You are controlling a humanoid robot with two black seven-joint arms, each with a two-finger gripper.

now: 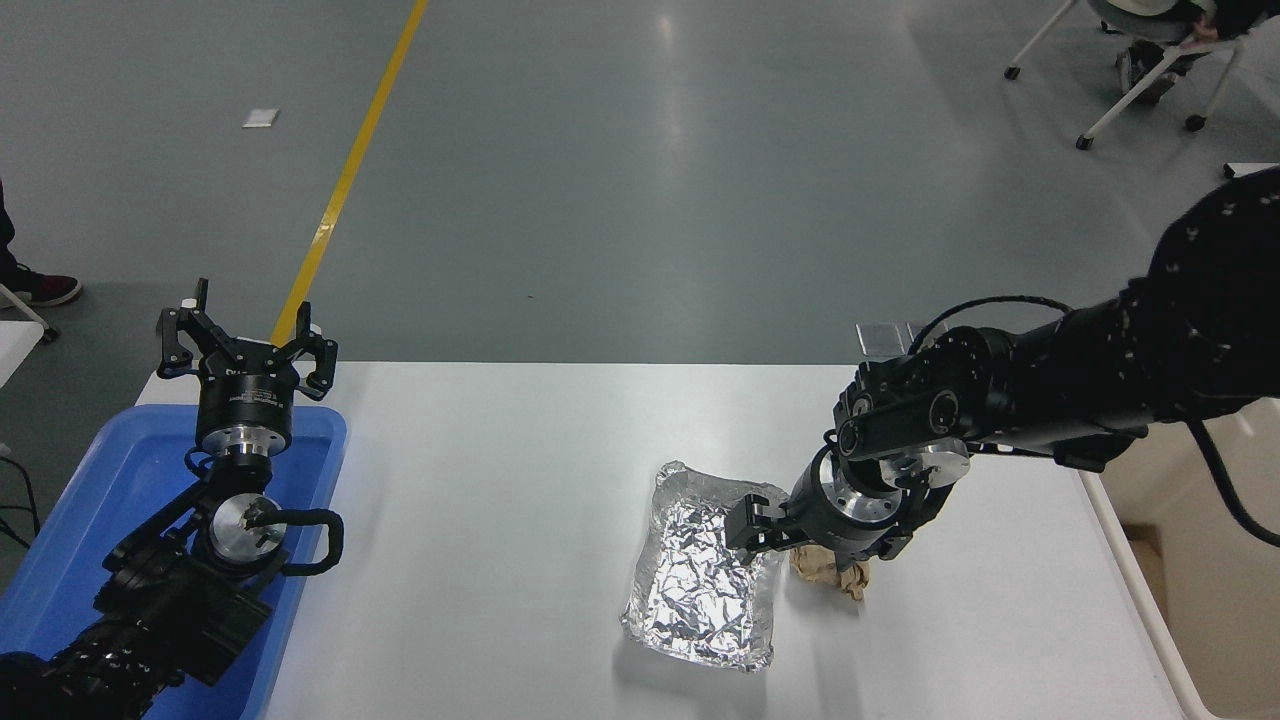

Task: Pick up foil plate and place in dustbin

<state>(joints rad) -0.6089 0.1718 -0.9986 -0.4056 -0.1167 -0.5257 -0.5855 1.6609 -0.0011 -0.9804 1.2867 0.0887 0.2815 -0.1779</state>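
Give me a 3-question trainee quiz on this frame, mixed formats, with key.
1. True or false: the right gripper is above the right rim of the foil plate.
2. What lies just right of the foil plate, partly under the right arm? A) crumpled brown paper ball B) a sponge C) a cup
3. Fill in: the left gripper hangs open above the far end of the ____ tray.

Key: 1 true; 2 A; 3 blue. The cream dustbin stands beyond the table's right edge.
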